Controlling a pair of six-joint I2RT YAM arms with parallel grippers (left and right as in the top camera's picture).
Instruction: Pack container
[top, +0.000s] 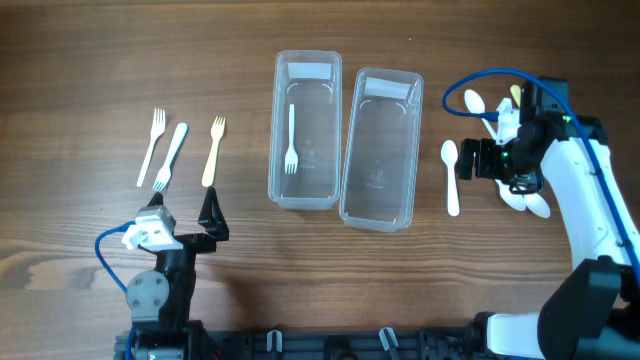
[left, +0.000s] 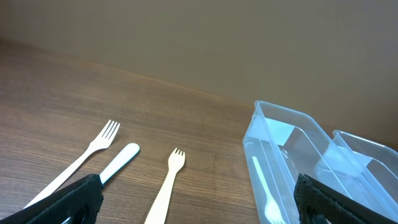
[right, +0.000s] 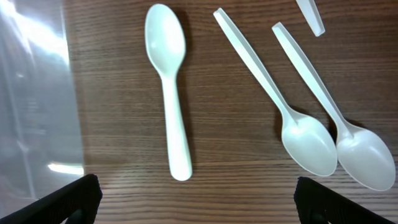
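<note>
Black fingertips (left: 71, 199) of the left gripper (left: 196, 208) fill the two lower corners of its wrist view. They stand far apart with nothing between them, so the jaws are wide and empty. Three forks lie just ahead of this gripper on the wooden table (left: 62, 93). The white fork (left: 87, 152) lies ahead of one finger, with its tines pointing away from the gripper. The reversed fork (left: 118, 160) lies close beside it, and its rounded handle end points away. The cream fork (left: 166, 183) lies ahead, within the opening of the jaws, also with its tines away.

Ahead of the other finger stands the first container (left: 273, 118), made of clear plastic. The packed fork (left: 264, 193) lies flat on its bottom, with its tines toward the gripper. The second container (left: 367, 155) stands just beside the first one, on the side further from the gripper, and I see nothing in it.

The right gripper (right: 199, 202) looks down at the table, and its jaws are also wide and hold nothing. The single spoon (right: 171, 93) lies ahead of it, nearer to one finger, with its bowl pointing away. Beyond that same finger, the clear wall of the second container shows at the edge of the view.

The middle spoon (right: 298, 134) and the outer spoon (right: 364, 158) lie side by side ahead of the other finger. Their bowls are toward the gripper and their handles point away. The two bowls touch or nearly touch; I cannot tell which.
</note>
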